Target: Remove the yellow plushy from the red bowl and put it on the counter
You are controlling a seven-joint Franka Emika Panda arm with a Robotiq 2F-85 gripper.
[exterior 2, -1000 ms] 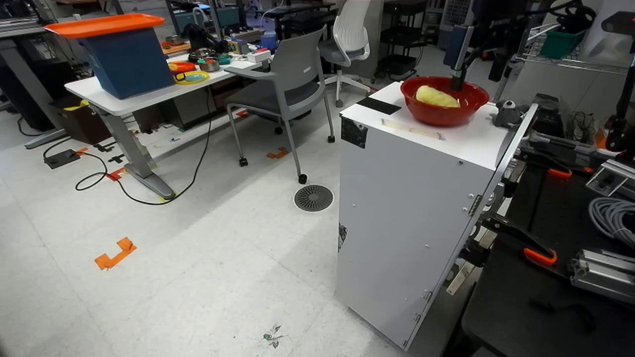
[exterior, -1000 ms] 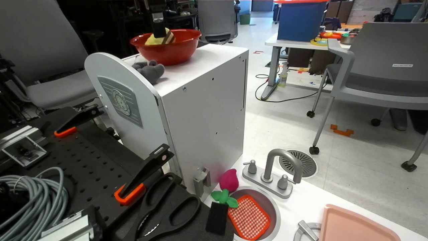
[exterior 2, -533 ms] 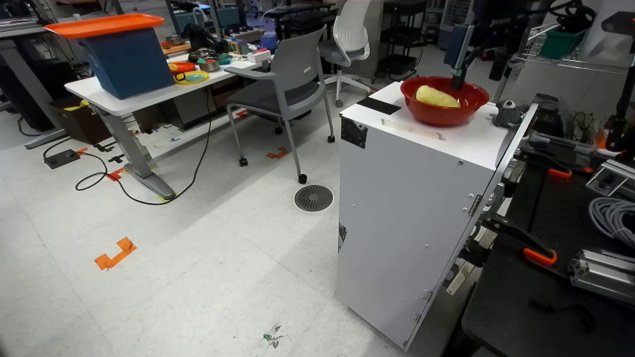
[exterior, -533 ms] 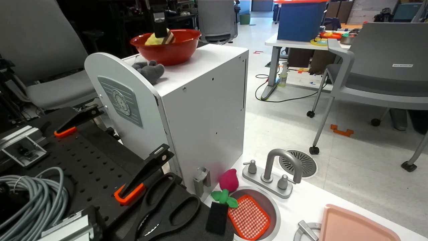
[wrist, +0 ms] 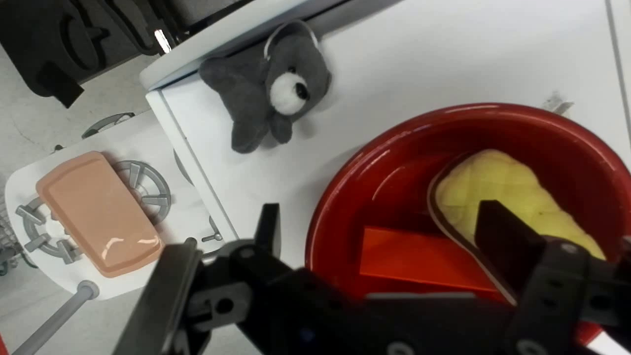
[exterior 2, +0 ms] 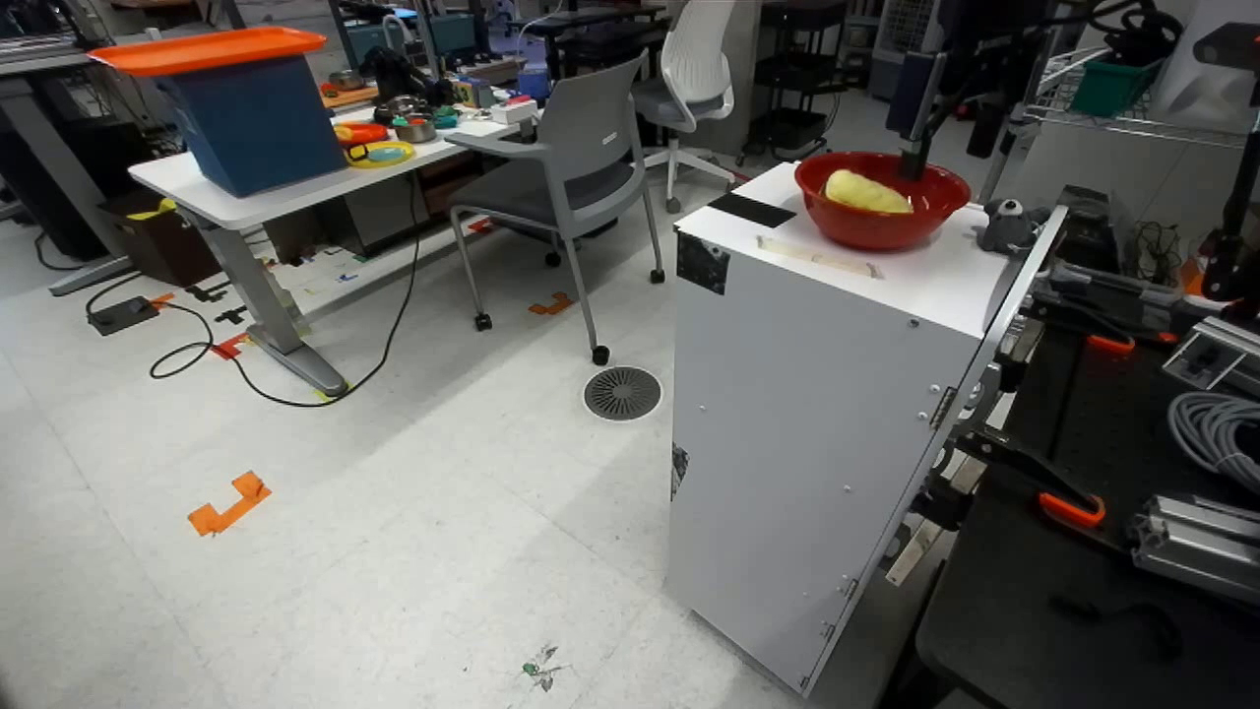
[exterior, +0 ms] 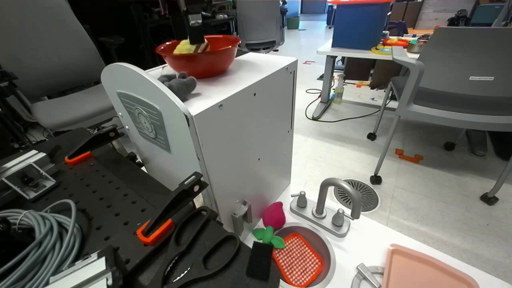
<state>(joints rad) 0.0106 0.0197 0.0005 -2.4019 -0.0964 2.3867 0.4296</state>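
Plushy [wrist: 522,197] lies inside the bowl [wrist: 345,212] in the wrist view; the claw [wrist: 378,212] is spread wide, partly hiding the plushy. In an exterior view, a bear [exterior: 182,86] lies beside the bowl, well apart from the faucet [exterior: 321,198]. In an exterior view, the claw [exterior 2: 913,165] points down at the bowl, contact with the plushy unclear.

Workshop-like lab: beside the white cabinet [exterior: 248,132], a perforated black bench [exterior: 108,176] bearing clamps [exterior: 171,208], coiled cable [exterior: 48,244] and aluminium profile [exterior 2: 1206,547].
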